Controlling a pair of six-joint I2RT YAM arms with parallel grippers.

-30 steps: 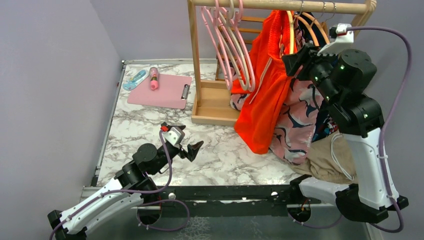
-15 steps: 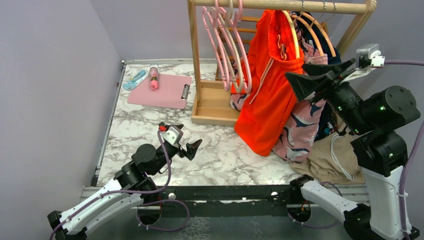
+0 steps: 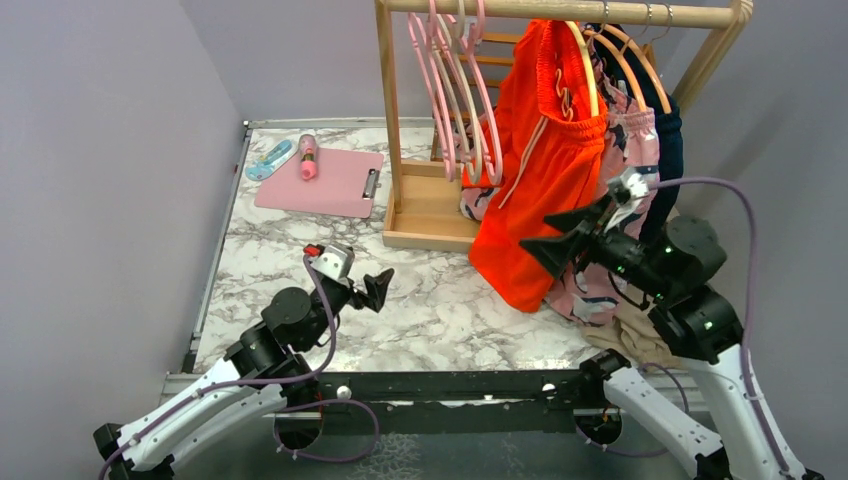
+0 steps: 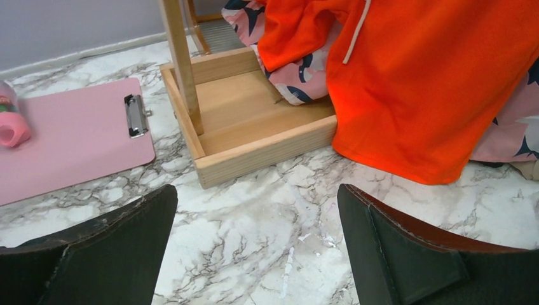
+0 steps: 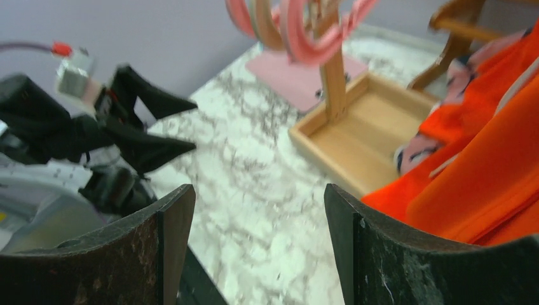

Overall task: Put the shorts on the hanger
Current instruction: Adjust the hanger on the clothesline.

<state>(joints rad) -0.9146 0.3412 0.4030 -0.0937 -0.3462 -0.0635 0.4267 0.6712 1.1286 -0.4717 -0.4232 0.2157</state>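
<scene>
Both claws are spread wide and hold nothing. The left claw (image 3: 378, 290) hangs low over the marbled counter (image 3: 450, 315), and in its wrist view only bare marble lies between its fingers (image 4: 127, 248). The right claw (image 3: 548, 235) is raised just beside the lower part of the shorts (image 3: 540, 170). Its wrist view shows the orange cloth off to one side and none of it between the fingers (image 5: 159, 254).

The shorts are draped over the pale-yellow hanger (image 3: 590, 70), which hangs from the wooden rail (image 3: 560, 10). Their white drawstring (image 3: 522, 160) dangles down the front, and the hem reaches the counter by the wooden rack base (image 3: 430, 215). Pink patterned shorts (image 3: 600, 275) hang just behind them, and pink hangers (image 3: 455, 90) hang to their left. A pink clipboard (image 3: 320, 180) lies at the far left with a pink bottle (image 3: 308, 157) on it; any label on the bottle is too small to read.
</scene>
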